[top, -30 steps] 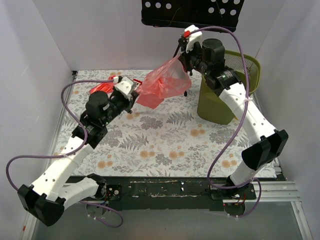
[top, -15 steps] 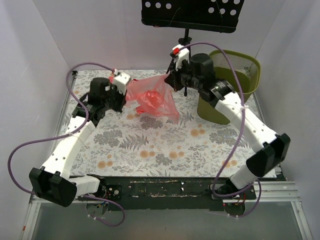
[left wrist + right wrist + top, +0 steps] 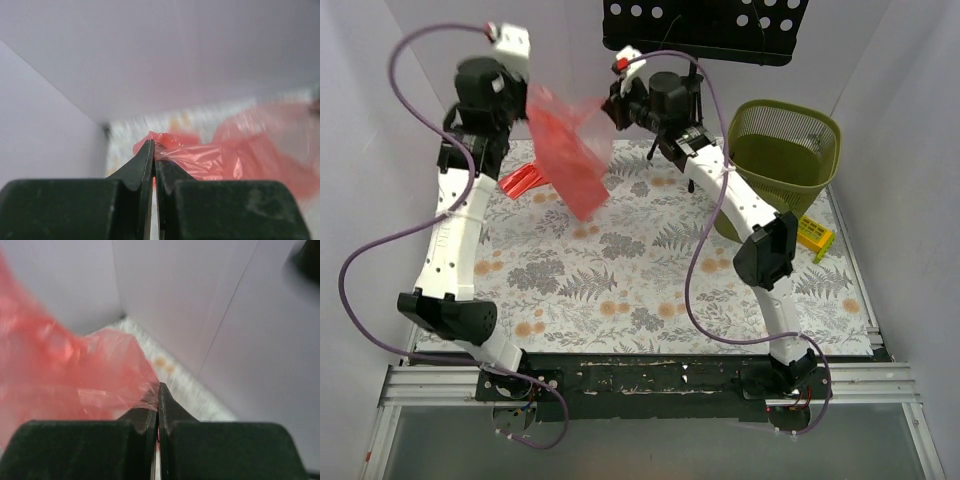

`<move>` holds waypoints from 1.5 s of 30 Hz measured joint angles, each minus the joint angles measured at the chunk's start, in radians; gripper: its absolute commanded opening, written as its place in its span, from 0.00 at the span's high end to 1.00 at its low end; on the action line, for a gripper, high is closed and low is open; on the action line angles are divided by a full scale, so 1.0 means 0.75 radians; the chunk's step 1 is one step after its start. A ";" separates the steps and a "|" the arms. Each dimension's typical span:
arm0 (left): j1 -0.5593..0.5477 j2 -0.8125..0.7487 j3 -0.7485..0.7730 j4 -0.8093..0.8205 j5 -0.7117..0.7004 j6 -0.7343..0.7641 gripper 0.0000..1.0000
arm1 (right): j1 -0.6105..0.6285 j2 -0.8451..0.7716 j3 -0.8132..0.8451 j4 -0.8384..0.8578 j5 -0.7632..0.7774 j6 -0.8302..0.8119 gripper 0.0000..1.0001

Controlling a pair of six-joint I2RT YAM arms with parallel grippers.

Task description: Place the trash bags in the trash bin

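A thin red trash bag hangs in the air between both grippers, high above the back left of the table. My left gripper is shut on the bag's left top edge; the film bunches at its tips. My right gripper is shut on the right top corner, where the film meets its tips. A second red bag lies on the table at the back left. The olive-green perforated trash bin stands at the back right, apart from the held bag.
A black perforated stand hangs over the back wall. A small yellow object lies on the floral table cover just in front of the bin. White walls close in on three sides.
My left arm has risen sharply and both arms have swung left, lifting the bag well above the table. The bag now hangs stretched between them. The yellow object by the bin has come into view.
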 measured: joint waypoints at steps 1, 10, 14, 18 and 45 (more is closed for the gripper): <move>0.009 0.067 0.183 0.073 -0.053 0.013 1.00 | 0.006 -0.035 -0.013 0.118 0.019 -0.032 0.99; 0.011 -0.645 -0.336 0.642 0.451 0.231 1.00 | 0.293 -0.944 -1.003 1.072 0.025 -0.635 0.99; -0.136 -1.081 -1.057 0.179 0.856 0.587 1.00 | 0.277 -1.234 -1.506 0.637 -0.243 -0.924 0.99; -0.240 -0.773 -1.274 -0.258 0.995 0.642 1.00 | 0.202 -1.078 -1.702 -0.097 -0.403 -0.999 0.99; -0.220 -0.667 -0.562 0.961 0.020 0.152 1.00 | 0.113 -0.627 -0.362 0.399 -0.037 -0.203 0.99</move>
